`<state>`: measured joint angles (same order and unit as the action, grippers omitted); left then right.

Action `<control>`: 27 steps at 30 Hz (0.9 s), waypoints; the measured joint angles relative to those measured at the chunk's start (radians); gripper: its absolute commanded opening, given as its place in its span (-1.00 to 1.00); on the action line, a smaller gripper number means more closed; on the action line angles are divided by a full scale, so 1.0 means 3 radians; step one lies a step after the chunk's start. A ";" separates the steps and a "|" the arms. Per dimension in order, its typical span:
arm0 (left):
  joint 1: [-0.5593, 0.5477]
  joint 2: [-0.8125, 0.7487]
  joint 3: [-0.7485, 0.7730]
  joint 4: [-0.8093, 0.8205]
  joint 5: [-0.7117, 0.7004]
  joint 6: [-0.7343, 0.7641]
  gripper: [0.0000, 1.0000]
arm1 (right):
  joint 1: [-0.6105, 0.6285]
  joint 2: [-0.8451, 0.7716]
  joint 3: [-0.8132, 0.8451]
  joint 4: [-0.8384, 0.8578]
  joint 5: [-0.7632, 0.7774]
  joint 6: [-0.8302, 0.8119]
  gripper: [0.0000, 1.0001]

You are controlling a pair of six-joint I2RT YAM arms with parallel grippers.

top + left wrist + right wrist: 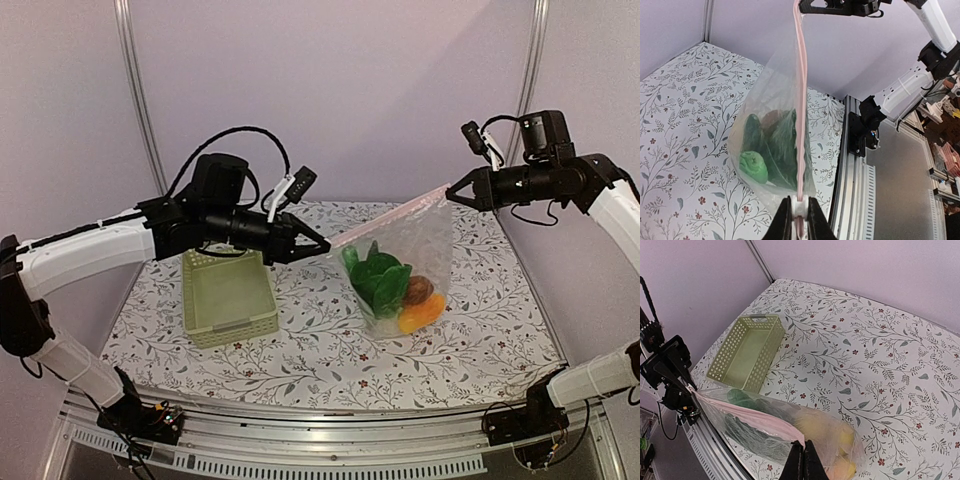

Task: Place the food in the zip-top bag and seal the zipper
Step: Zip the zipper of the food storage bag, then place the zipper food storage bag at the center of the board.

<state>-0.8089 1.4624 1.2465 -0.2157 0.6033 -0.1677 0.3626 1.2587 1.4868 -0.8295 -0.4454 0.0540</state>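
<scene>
- clamped on one end of the zipper (385, 216) with the left gripper (322, 246)
- pinched on the other end with the right gripper (450, 195)
- stretching the bag (425, 240) mouth straight, food (385, 282) low inside

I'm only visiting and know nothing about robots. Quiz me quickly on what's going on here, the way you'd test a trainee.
1. True or false: the basket is empty.
2. Pick one: the bag is A) lying flat, B) hanging between the left gripper and the right gripper, C) inside the basket.
3. Fill in: both grippers pinch the bag's pink ____.

Key: 1 true; 2 B; 3 zipper.
</scene>
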 measured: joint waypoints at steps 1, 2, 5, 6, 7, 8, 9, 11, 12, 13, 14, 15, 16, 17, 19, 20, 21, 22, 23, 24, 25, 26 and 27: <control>0.0015 -0.0020 -0.0025 -0.0006 -0.0006 0.0003 -0.82 | -0.0005 0.0010 0.0000 0.0000 0.0004 0.0010 -1.00; 0.0031 -0.0037 -0.0048 -0.0009 -0.0011 0.0006 -0.82 | -0.0010 0.0020 0.0000 0.0001 0.0005 0.0023 -1.00; 0.0076 -0.0057 -0.0090 -0.0009 -0.0014 0.0008 -0.82 | -0.0018 0.0052 0.0000 0.0008 0.0001 0.0051 -1.00; 0.0093 -0.0057 -0.0094 -0.0006 -0.0014 0.0009 -0.83 | -0.0019 0.0065 0.0000 0.0018 -0.0005 0.0060 -1.00; 0.0108 -0.0056 -0.0095 -0.0006 -0.0013 0.0009 -0.84 | -0.0020 0.0080 0.0000 0.0033 -0.0011 0.0075 -1.00; 0.0126 -0.0055 -0.0095 0.0000 -0.0013 0.0009 -0.86 | -0.0023 0.0095 0.0000 0.0052 -0.0019 0.0093 -1.00; 0.0141 -0.0050 -0.0094 0.0006 -0.0015 0.0010 -0.87 | -0.0024 0.0109 0.0000 0.0069 -0.0023 0.0107 -1.00; 0.0195 -0.0006 -0.0060 0.0017 -0.0023 0.0025 -0.87 | -0.0034 0.0163 0.0001 0.0134 -0.0023 0.0144 -1.00; 0.0225 0.0033 -0.0028 0.0014 -0.0033 0.0041 -0.87 | -0.0037 0.0193 0.0008 0.0169 -0.0010 0.0159 -1.00; 0.0275 0.0102 0.0046 -0.0005 -0.0039 0.0074 -0.87 | -0.0043 0.0243 0.0036 0.0200 0.0009 0.0177 -1.00; 0.0320 0.0174 0.0132 -0.0034 -0.0053 0.0109 -0.88 | -0.0052 0.0303 0.0070 0.0252 0.0031 0.0191 -1.00; 0.0379 0.0264 0.0251 -0.0062 -0.0070 0.0151 -0.88 | -0.0062 0.0357 0.0139 0.0326 0.0061 0.0203 -1.00; 0.0441 0.0364 0.0390 -0.0088 -0.0094 0.0198 -0.87 | -0.0081 0.0451 0.0183 0.0385 0.0072 0.0207 -1.00; 0.0519 0.0473 0.0551 -0.0107 -0.0118 0.0242 -0.87 | -0.0095 0.0530 0.0261 0.0453 0.0076 0.0209 -1.00; 0.0655 0.0635 0.0816 -0.0125 -0.0153 0.0329 -0.85 | -0.0114 0.0688 0.0397 0.0623 0.0056 0.0195 -1.00; 0.0710 0.0685 0.0905 -0.0118 -0.0165 0.0375 -0.84 | -0.0121 0.0754 0.0441 0.0740 0.0019 0.0173 -1.00; 0.0762 0.0722 0.0975 -0.0108 -0.0169 0.0422 -0.84 | -0.0127 0.0806 0.0451 0.0874 -0.0034 0.0126 -1.00; 0.0802 0.0743 0.1017 -0.0102 -0.0165 0.0472 -0.83 | -0.0131 0.0844 0.0449 0.0968 -0.0099 0.0089 -1.00; 0.0832 0.0750 0.1027 -0.0099 -0.0159 0.0516 -0.83 | -0.0135 0.0875 0.0429 0.1043 -0.0169 0.0048 -1.00; 0.0852 0.0753 0.1027 -0.0113 -0.0142 0.0559 -0.82 | -0.0136 0.0889 0.0381 0.1118 -0.0251 0.0018 -0.98; 0.0856 0.0755 0.1020 -0.0120 -0.0128 0.0596 -0.80 | -0.0139 0.0890 0.0298 0.1212 -0.0336 -0.0006 -0.96; 0.0844 0.0755 0.0982 -0.0114 -0.0118 0.0642 -0.77 | -0.0141 0.0868 0.0156 0.1322 -0.0440 -0.0029 -0.92; 0.0816 0.0741 0.0905 -0.0120 -0.0109 0.0701 -0.74 | -0.0141 0.0851 0.0022 0.1400 -0.0519 -0.0036 -0.86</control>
<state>-0.5640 1.6848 1.5181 -0.2516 0.5705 0.0425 0.3202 1.5139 1.4933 -0.4095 -0.6010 0.0433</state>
